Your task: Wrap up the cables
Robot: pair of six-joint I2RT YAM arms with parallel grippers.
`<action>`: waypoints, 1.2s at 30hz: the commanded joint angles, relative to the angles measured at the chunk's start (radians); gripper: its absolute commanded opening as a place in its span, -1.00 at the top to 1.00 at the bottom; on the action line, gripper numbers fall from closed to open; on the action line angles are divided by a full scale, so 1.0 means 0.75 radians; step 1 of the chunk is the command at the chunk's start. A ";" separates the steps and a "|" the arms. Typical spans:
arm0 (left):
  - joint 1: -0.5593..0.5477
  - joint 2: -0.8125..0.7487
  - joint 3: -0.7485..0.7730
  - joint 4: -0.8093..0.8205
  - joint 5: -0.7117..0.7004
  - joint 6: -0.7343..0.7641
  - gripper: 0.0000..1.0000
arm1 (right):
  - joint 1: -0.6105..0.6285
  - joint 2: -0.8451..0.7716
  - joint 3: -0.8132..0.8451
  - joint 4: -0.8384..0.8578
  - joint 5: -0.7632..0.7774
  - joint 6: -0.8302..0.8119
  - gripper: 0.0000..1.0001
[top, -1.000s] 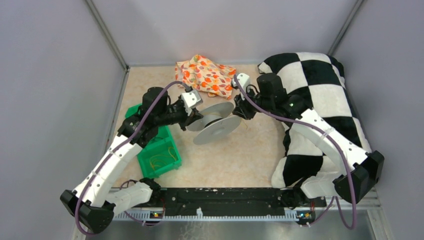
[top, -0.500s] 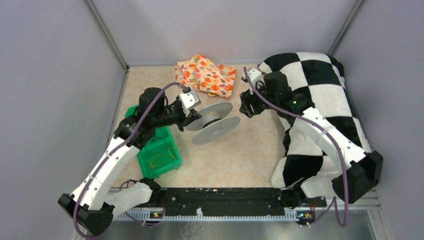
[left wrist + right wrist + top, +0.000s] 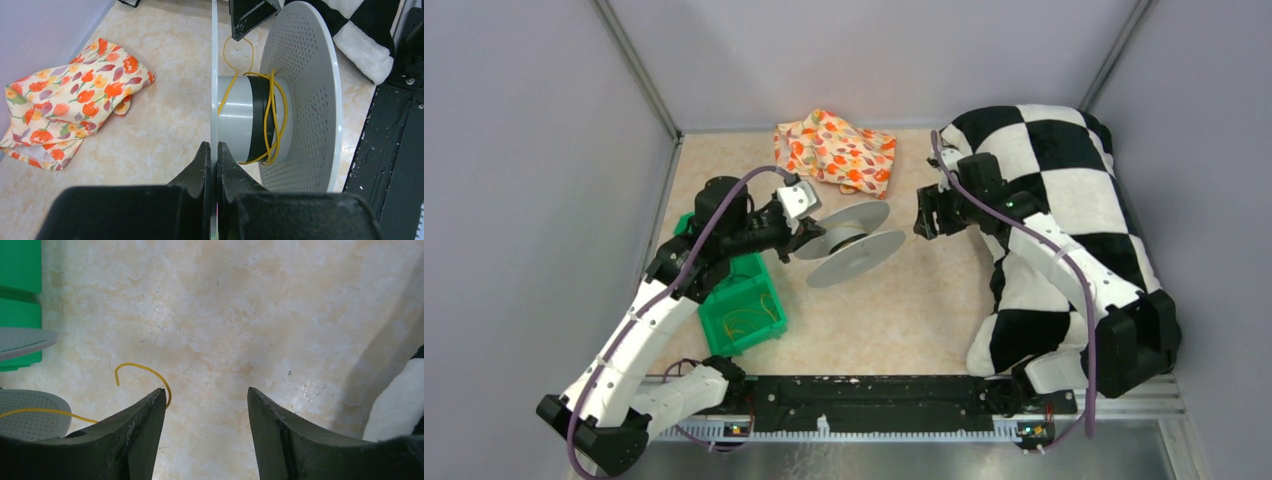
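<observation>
Currently left gripper (image 3: 214, 150) clamped tight on the thin rim of one flange of the grey spool (image 3: 302, 90). Round the spool's hub, yellow cables (image 3: 271, 107) wound loosely — one loose end arcs off the spool toward the right gripper (image 3: 206, 400), jaws spread wide, nothing between them — strand tip curls just beside one finger

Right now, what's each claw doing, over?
Left gripper shut on spool flange. Right gripper open, yellow cable loosely wound, loose end by its finger. Checkered pillow under right arm.
</observation>
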 commanded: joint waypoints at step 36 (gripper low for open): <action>0.001 0.112 0.133 0.473 -0.028 -0.425 1.00 | -0.009 0.021 -0.433 0.695 -0.301 0.460 -0.24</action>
